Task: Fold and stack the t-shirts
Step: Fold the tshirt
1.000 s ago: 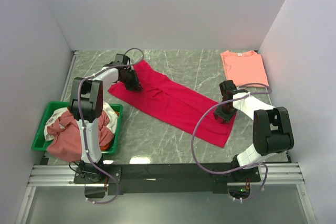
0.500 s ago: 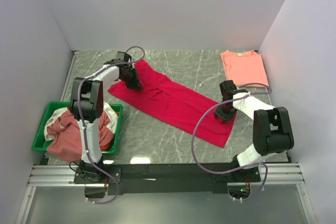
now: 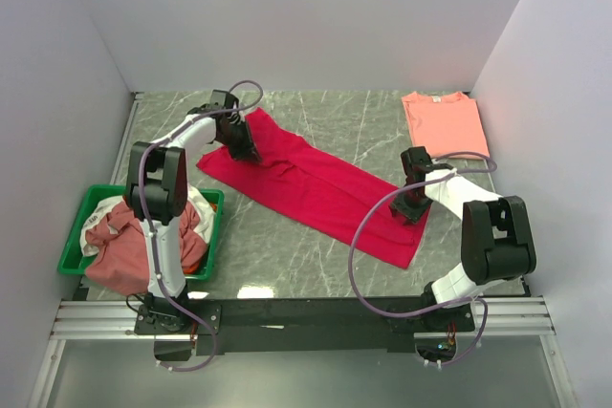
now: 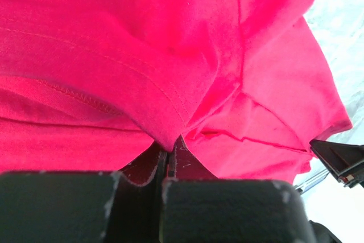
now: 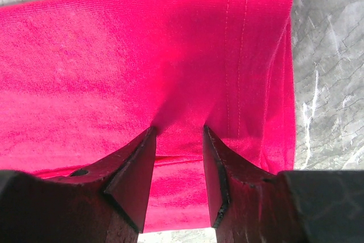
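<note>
Crimson-red t-shirt (image 3: 316, 188) lies spread in a long diagonal band across the marble table (image 3: 335, 117), from far left to near right. Left gripper (image 3: 244, 152) sits at the shirt's far-left end with its jaws closed tight, pinching a fold of red cloth. Right gripper (image 3: 409, 207) rests on the near-right end just inside the stitched hem, its 2 fingers (image 5: 133, 169) about half apart with cloth rising between them. Bare table lies along both long edges of the shirt. A folded salmon-pink t-shirt (image 3: 443, 123) lies flat in the far-right corner, well apart. A green tray (image 3: 75, 231) at the left edge holds more heaped shirts (image 3: 124, 246).
</note>
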Available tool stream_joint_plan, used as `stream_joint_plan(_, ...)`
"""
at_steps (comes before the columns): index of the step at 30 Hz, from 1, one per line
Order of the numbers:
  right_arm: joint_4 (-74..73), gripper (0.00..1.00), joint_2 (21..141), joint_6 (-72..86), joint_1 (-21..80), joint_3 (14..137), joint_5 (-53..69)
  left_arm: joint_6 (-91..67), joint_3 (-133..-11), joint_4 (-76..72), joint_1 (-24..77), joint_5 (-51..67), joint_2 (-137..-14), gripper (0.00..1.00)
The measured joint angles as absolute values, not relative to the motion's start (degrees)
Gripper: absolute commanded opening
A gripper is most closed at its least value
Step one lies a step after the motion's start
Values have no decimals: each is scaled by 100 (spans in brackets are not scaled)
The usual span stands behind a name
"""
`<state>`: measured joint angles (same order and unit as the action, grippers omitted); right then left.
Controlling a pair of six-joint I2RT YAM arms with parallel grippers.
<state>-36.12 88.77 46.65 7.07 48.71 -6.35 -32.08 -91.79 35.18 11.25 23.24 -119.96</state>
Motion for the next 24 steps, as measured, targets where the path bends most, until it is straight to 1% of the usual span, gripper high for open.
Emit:
stream_joint_plan(12,-3516,46,8757,4665,681,4753,-622,-3367,-9148,3540,1125,2532,-11684,1)
stream_joint_plan(20,-3461,46,8656,4663,670,4644,-620,-3367,-9124,3548,1129,2615,-11609,3)
stream_joint_plan(24,-3461,46,8656,4663,670,4644,-620,-3365,-8986,3553,1135,2650,-11605,6)
